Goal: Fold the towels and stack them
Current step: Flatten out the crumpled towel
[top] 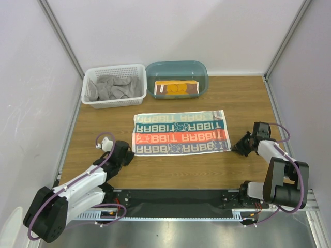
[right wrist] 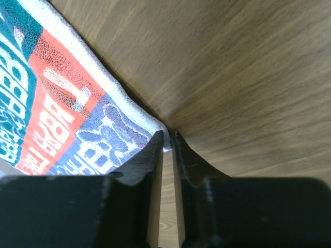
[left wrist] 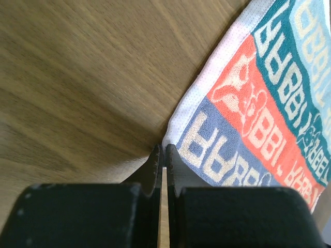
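The white towel (top: 180,133) with red, teal and blue printed letters lies spread flat mid-table. My left gripper (top: 130,156) is at its near left corner. In the left wrist view the jaws (left wrist: 164,151) are shut, with the white corner of the towel (left wrist: 258,103) pinched at their tips. My right gripper (top: 235,147) is at the near right corner. Its jaws (right wrist: 167,137) stand almost together, nipping the white corner of the towel (right wrist: 57,103). A crumpled grey towel (top: 114,87) fills the basket. A folded brown and orange towel (top: 177,88) lies in the tub.
A white lattice basket (top: 135,70) stands at the back left, and a translucent teal oval tub (top: 202,72) is right beside it. White walls close in the wooden table (top: 243,98) on three sides. Both arm bases sit at the near edge.
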